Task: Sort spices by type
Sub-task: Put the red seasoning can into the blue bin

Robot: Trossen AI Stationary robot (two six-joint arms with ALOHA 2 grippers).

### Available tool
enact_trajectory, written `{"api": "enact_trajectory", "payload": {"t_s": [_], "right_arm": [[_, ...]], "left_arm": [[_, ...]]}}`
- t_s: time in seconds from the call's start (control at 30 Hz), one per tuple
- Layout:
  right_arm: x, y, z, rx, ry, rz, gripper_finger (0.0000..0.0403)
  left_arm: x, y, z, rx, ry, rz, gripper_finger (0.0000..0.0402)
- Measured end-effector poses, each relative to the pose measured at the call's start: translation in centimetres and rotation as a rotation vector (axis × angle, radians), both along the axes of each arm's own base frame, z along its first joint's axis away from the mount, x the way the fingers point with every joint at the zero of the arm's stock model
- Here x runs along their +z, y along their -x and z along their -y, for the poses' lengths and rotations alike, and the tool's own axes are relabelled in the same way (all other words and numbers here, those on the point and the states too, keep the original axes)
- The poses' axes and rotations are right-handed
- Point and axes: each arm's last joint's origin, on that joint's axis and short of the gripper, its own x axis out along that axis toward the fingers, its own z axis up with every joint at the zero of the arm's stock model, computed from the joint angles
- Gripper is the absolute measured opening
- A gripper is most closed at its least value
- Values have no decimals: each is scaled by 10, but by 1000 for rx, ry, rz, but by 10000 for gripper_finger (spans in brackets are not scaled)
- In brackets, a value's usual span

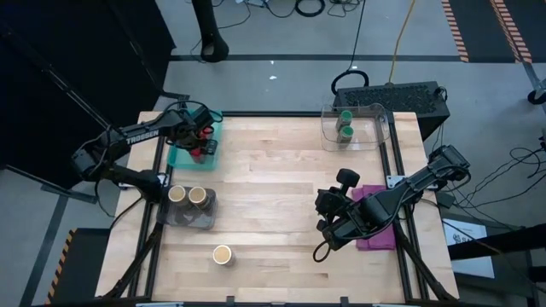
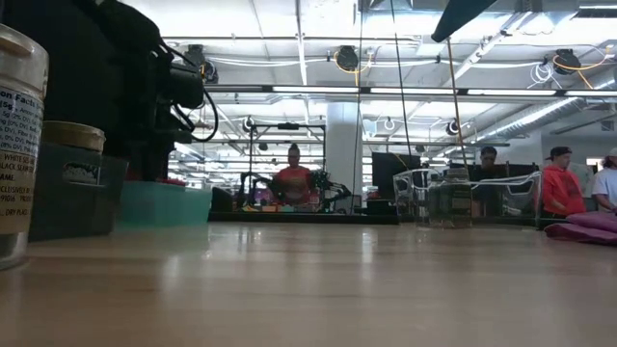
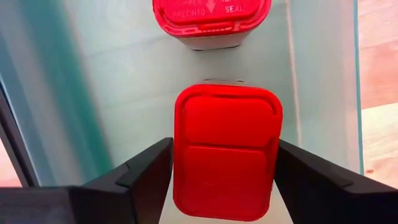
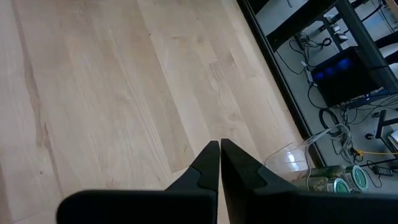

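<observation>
Your left gripper (image 3: 225, 174) hangs over the frosted teal tray (image 3: 106, 93), dark angular fingers (image 3: 149, 171) spread either side of a glossy, blocky red jar (image 3: 227, 152); its twin (image 3: 210, 22) stands just beyond. Right gripper (image 4: 219, 155) hovers pinched closed above bare pale wood.

"TROSSEN" in white on dark left arm (image 1: 145, 132). "SEAL" embossed on far red blocky plastic lid (image 3: 211, 12). Clear jar's white label (image 2: 17, 159) reads "WHITE", "BLACK"; rest illegible.
</observation>
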Motion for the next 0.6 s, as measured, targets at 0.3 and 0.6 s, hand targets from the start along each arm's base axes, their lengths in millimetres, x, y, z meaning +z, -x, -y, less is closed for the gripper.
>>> {"api": "enact_trajectory", "payload": {"t_s": [0.3,0.6], "right_arm": [[0,0,0,0,0,0,0],[0,0,0,-1,3,1,0]], "left_arm": [[0,-1,-1,-20,0,12,270],[21,-3,0,-111,69,26,271]]}}
